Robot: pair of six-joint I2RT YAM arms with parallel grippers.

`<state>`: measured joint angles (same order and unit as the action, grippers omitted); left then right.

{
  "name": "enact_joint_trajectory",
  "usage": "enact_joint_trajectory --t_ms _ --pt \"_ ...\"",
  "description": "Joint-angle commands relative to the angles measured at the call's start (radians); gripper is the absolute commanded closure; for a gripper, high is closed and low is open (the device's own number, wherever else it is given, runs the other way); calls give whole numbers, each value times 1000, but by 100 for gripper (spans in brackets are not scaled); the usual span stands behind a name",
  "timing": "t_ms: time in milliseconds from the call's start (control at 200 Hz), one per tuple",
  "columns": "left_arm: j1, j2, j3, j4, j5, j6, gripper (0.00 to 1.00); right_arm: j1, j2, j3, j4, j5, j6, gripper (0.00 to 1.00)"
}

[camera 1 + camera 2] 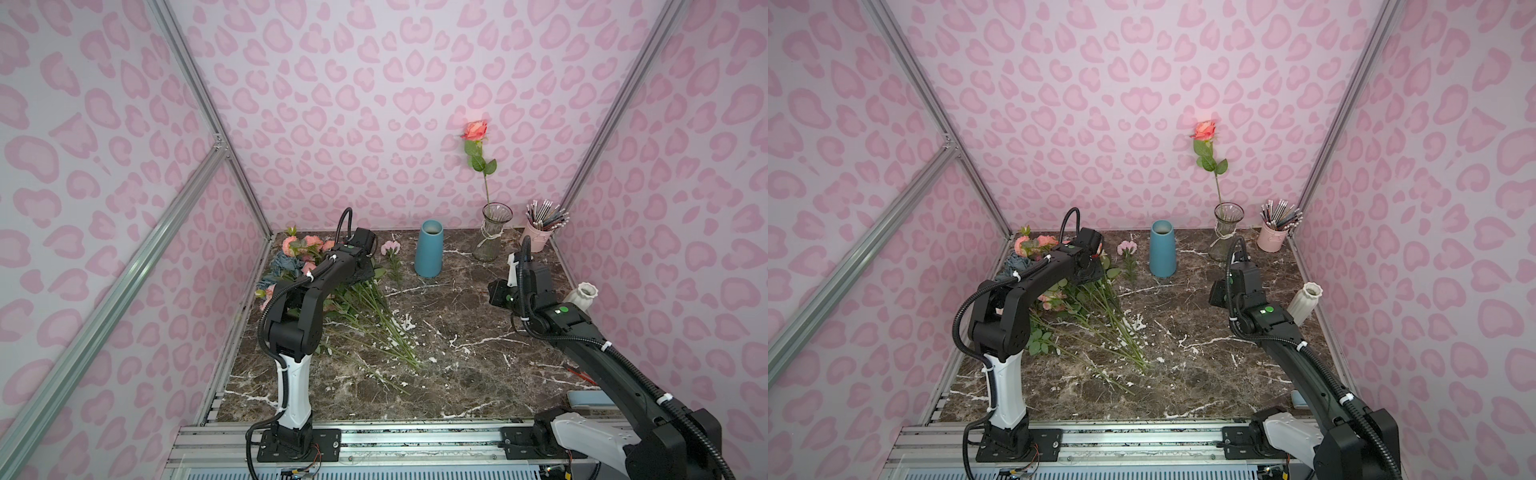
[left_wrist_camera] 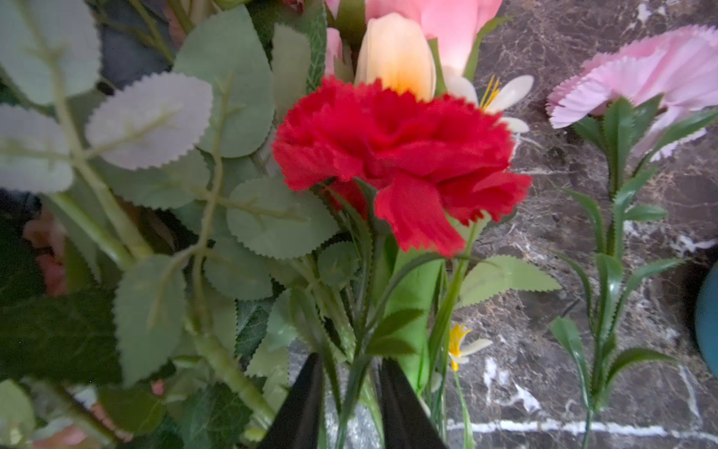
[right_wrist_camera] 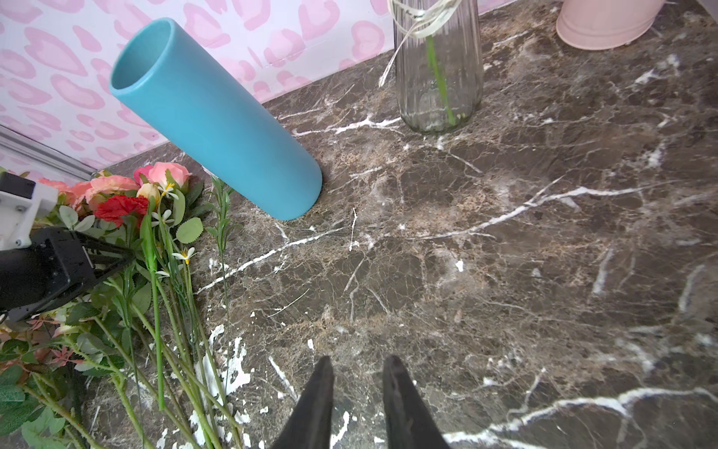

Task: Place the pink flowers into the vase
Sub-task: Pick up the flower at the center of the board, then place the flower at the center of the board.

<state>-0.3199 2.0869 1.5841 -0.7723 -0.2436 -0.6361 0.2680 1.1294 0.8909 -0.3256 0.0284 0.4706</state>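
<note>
A heap of pink flowers (image 1: pixel 300 245) lies at the table's far left, mixed with a red carnation (image 2: pixel 396 155) and blue-grey blooms. One pink carnation (image 1: pixel 390 248) lies apart beside the heap. A salmon-pink rose (image 1: pixel 475 130) stands upright in the clear glass vase (image 1: pixel 494 235) at the back right. My left gripper (image 2: pixel 351 359) is low in the heap, its jaws a narrow gap apart with the red carnation's thin green stems between them and marble showing through the gap. My right gripper (image 3: pixel 359 361) hovers over bare marble, mostly shut and empty.
A blue vase (image 1: pixel 430 249) stands upright at the back centre, next to the lone pink carnation. A white ribbed vase (image 1: pixel 582 296) is by the right wall behind my right arm. A pink cup of pencils (image 1: pixel 540 237) fills the back right corner. Long stems (image 1: pixel 382 328) fan toward the table's middle.
</note>
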Motion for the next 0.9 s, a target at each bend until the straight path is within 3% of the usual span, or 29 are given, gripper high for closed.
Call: enact_joint_trajectory --t_ms 0,250,625,895 --pt "0 4 7 17 -16 2 80 -3 -9 -3 19 -11 -5 73" --pt "-19 -56 29 -5 -29 -6 97 -4 -22 -7 23 -19 2 73" --pt "-90 -87 194 -57 24 -20 97 -7 -37 -11 13 -4 -5 72" --pt "-131 68 365 7 139 -75 97 -19 -42 -11 -7 2 -21 71"
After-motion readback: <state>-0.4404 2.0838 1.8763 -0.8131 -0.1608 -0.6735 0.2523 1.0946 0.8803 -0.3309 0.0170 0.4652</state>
